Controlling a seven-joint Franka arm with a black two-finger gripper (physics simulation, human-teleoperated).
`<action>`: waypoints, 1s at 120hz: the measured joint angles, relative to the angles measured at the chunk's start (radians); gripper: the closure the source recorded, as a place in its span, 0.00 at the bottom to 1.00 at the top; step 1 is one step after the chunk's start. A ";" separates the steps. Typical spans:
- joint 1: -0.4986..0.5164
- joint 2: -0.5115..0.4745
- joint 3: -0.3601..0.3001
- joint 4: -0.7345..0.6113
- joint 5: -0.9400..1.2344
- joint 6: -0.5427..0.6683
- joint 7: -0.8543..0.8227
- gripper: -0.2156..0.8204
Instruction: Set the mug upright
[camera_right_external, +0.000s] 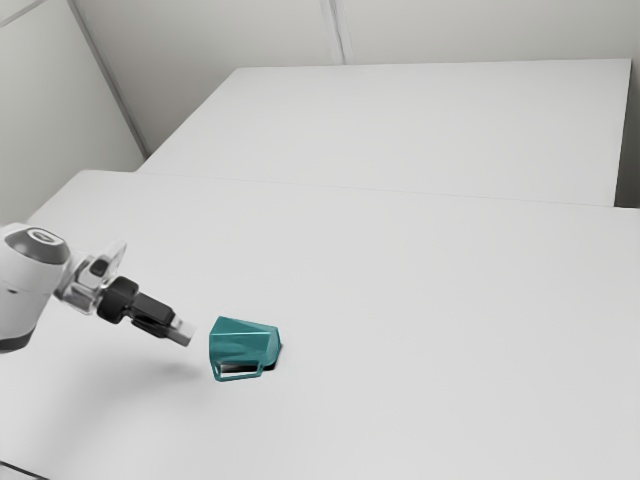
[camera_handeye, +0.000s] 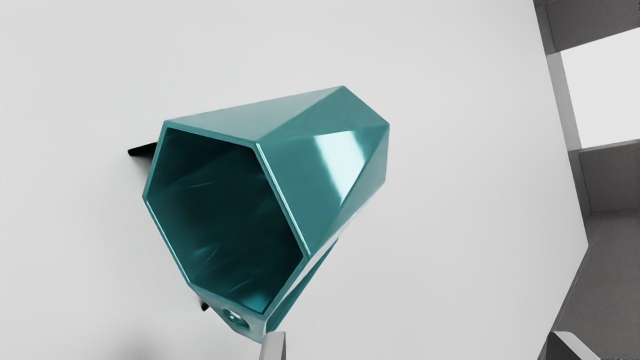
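Observation:
In the exterior view the black gripper (camera_right_external: 181, 332) hangs above the table, a short distance left of the teal mug (camera_right_external: 243, 343). The faceted mug lies on its side, its wider open end toward the gripper and its handle toward the exterior view's bottom. In the wrist view the mug (camera_handeye: 320, 165) shows its dark hollow inside, with the handle near one fingertip. The gripper (camera_handeye: 417, 345) is open, its fingertips wide apart with nothing held between them.
The mug rests on a broad white table (camera_right_external: 420, 330). Behind it stands another white surface (camera_right_external: 400, 120), with pale walls beyond. In the wrist view, grey structures lie past the table's edge.

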 joint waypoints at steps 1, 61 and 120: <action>0.000 0.002 0.000 0.000 -0.001 0.000 0.002 0.25; -0.045 0.105 -0.016 0.050 -0.076 0.025 0.090 0.25; -0.106 0.142 -0.027 0.050 -0.136 0.056 0.128 0.36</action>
